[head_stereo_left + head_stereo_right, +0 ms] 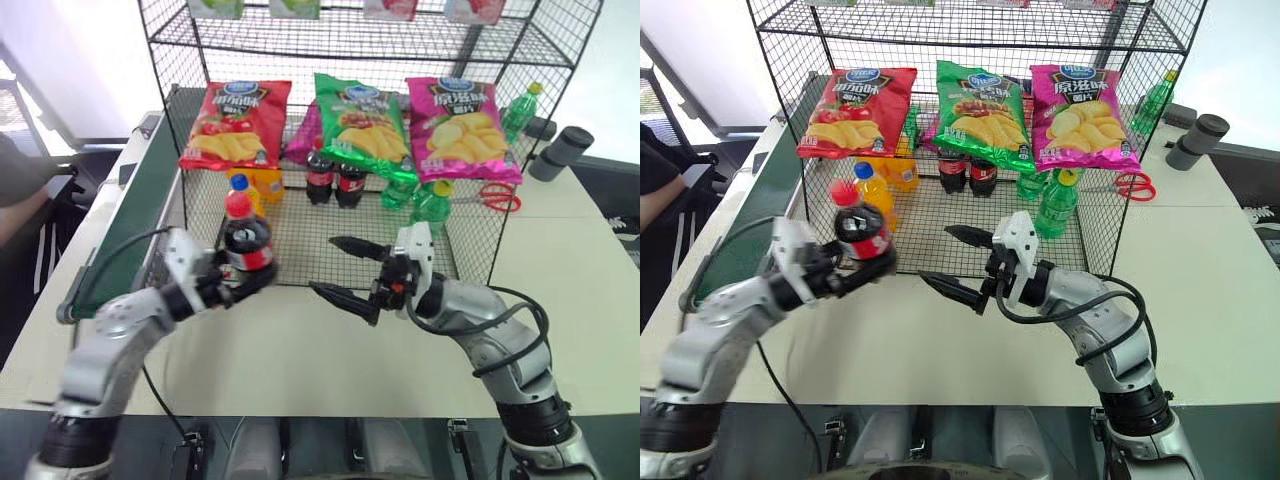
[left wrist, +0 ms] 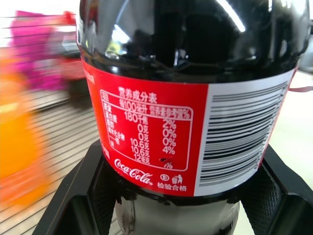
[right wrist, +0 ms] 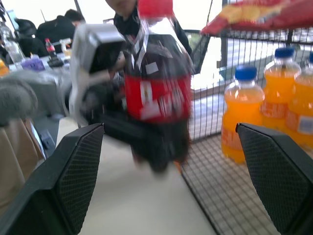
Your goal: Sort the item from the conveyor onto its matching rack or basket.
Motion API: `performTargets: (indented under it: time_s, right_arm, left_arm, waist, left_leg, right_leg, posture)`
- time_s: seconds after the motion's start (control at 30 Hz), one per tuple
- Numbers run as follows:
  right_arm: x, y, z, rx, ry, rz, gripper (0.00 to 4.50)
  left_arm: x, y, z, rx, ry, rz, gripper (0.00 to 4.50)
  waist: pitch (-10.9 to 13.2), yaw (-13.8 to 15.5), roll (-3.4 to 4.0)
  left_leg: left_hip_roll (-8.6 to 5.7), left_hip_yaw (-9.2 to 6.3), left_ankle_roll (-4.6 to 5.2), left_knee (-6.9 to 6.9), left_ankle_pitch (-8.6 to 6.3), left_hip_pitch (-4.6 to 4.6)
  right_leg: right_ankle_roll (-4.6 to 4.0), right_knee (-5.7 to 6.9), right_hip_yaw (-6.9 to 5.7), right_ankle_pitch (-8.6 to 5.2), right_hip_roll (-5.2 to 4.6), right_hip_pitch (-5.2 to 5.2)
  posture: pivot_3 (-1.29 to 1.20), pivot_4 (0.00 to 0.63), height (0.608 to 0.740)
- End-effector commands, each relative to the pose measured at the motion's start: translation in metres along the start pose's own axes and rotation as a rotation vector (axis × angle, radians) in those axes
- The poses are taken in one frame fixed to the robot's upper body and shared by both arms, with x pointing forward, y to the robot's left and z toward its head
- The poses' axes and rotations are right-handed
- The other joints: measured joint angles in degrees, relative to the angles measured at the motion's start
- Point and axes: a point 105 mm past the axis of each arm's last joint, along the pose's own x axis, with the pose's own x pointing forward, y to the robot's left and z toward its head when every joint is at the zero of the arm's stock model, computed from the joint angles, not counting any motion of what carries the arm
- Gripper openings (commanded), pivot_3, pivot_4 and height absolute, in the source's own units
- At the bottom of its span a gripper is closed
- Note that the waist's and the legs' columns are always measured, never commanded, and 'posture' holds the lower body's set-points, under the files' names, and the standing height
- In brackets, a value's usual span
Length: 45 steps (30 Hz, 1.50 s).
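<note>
Cola bottle [image 1: 248,238] stands upright in the left gripper [image 1: 243,283], whose black fingers [image 2: 85,196] are clamped on its lower body just under the red label, red cap up. The bottle is held off the surface [image 1: 300,350], in front of the rack [image 1: 340,150], just outside the front mesh wall of its base tray and near that tray's left front corner. The right gripper [image 1: 343,268] hangs just beside the bottle on the bottle's right, spread wide and holding nothing, its two fingers [image 3: 73,176] pointing toward the bottle with a clear gap between them and it. Inside the rack's tray, behind the held bottle, are three orange-soda bottles [image 1: 244,192], two more cola bottles [image 1: 335,178] and green bottles [image 1: 430,200]. Three crisp bags [image 1: 350,120] hang across the rack above them. The conveyor [image 1: 130,220] runs along the rack's left side, apart from the bottle.
</note>
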Motion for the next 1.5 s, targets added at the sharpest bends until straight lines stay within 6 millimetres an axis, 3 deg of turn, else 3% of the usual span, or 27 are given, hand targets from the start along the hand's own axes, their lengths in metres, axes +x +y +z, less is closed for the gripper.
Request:
performTargets:
  time_s: [0.03, 0.37, 0.47, 0.53, 0.67, 0.73, 0.8, 0.97, 1.13, 1.3, 1.5]
  right_arm:
    - [0.003, 0.006, 0.01, -0.014, -0.031, 0.011, 4.5]
    - [-0.001, 0.005, 0.004, 0.007, -0.021, -0.035, 4.5]
    - [-0.002, 0.006, 0.001, 0.017, -0.014, -0.034, 3.79]
    - [-0.002, 0.007, 0.001, 0.019, -0.014, -0.032, 3.01]
    - [-0.002, 0.007, 0.001, 0.009, -0.012, -0.034, 2.95]
    - [-0.001, 0.005, 0.001, 0.007, -0.015, -0.039, 2.95]
    - [-0.001, 0.002, 0.002, 0.002, -0.023, -0.055, 2.95]
    - [-0.004, -0.028, 0.008, -0.075, -0.064, -0.22, 2.95]
    - [-0.01, -0.058, -0.004, -0.17, -0.051, -0.388, 2.95]
    - [-0.005, -0.087, -0.022, -0.21, -0.059, -0.543, 2.95]
    - [0.018, -0.105, -0.038, -0.15, -0.104, -0.618, 2.95]
  left_arm:
    - [0.02, -0.012, 0.017, 0.093, -0.067, -0.104, 2.85]
    - [0.035, -0.022, 0.015, 0.096, -0.09, -0.2, 2.85]
    - [0.038, -0.027, 0.013, 0.104, -0.084, -0.22, 2.85]
    - [0.038, -0.029, 0.012, 0.105, -0.079, -0.225, 2.85]
    - [0.039, -0.032, 0.01, 0.084, -0.07, -0.238, 2.85]
    - [0.039, -0.033, 0.009, 0.051, -0.064, -0.239, 3.86]
    - [0.037, -0.028, 0.008, 0.063, -0.058, -0.202, 4.37]
    - [0.018, -0.002, -0.009, 0.063, -0.004, -0.034, 4.37]
    - [-0.013, 0.029, -0.029, 0.073, 0.027, 0.191, 4.37]
    - [-0.031, 0.037, -0.034, 0.092, 0.022, 0.271, 4.37]
    - [-0.033, 0.036, -0.029, 0.097, -0.006, 0.279, 4.37]
  waist:
    - [0.01, -0.07, 0.03]
    - [0.01, -0.09, 0.04]
    - [0.01, 0.02, 0.03]
    - [0.01, -0.01, 0.03]
    - [0.01, -0.12, 0.04]
    - [0.01, -0.08, 0.03]
    - [0.01, -0.06, 0.03]
    - [0.01, -0.23, 0.03]
    - [0.01, -0.03, 0.04]
    - [0.02, -0.2, 0.05]
    - [0.03, -0.54, 0.06]
  left_leg:
    - [-0.01, 0.02, 0.01, 0.0, 0.0, 0.0]
    - [0.09, 0.01, 0.04, 0.09, 0.01, 0.01]
    - [0.08, 0.01, 0.04, 0.12, 0.01, 0.01]
    - [0.07, 0.02, 0.04, 0.13, 0.01, 0.0]
    - [0.1, 0.0, 0.04, 0.13, 0.01, 0.02]
    - [0.11, -0.01, 0.04, 0.13, 0.01, 0.02]
    - [0.1, -0.01, 0.04, 0.13, 0.01, 0.01]
    - [0.11, 0.0, 0.04, 0.13, 0.01, 0.04]
    - [0.12, 0.02, 0.04, 0.12, 0.01, 0.08]
    - [0.1, 0.07, 0.04, 0.12, 0.01, 0.03]
    - [0.13, 0.08, 0.03, 0.11, 0.01, 0.07]
  right_leg:
    - [0.01, 0.0, 0.01, 0.0, 0.0, 0.0]
    - [0.05, 0.12, 0.01, 0.02, 0.32, -0.02]
    - [0.06, 0.11, 0.02, 0.01, 0.41, 0.0]
    - [0.06, 0.11, 0.02, 0.01, 0.43, 0.0]
    - [0.06, 0.13, 0.03, 0.01, 0.46, 0.0]
    - [0.06, 0.13, 0.02, 0.01, 0.48, -0.01]
    - [0.06, 0.13, 0.02, 0.01, 0.48, 0.0]
    - [0.06, 0.16, 0.05, 0.01, 0.48, 0.0]
    - [0.06, 0.2, 0.04, 0.01, 0.47, -0.02]
    - [0.06, 0.16, 0.04, 0.01, 0.4, -0.03]
    - [0.06, 0.25, 0.07, 0.01, 0.36, -0.06]
  posture:
    - [0.0, 0.15, 0.74]
    - [0.0, 0.15, 0.74]
    - [0.0, 0.15, 0.74]
    - [0.0, 0.15, 0.74]
    - [0.0, 0.15, 0.74]
    - [0.0, 0.15, 0.74]
    - [0.0, 0.15, 0.74]
    - [0.0, 0.15, 0.74]
    - [0.0, 0.15, 0.74]
    - [0.0, 0.15, 0.74]
    - [0.0, 0.15, 0.74]
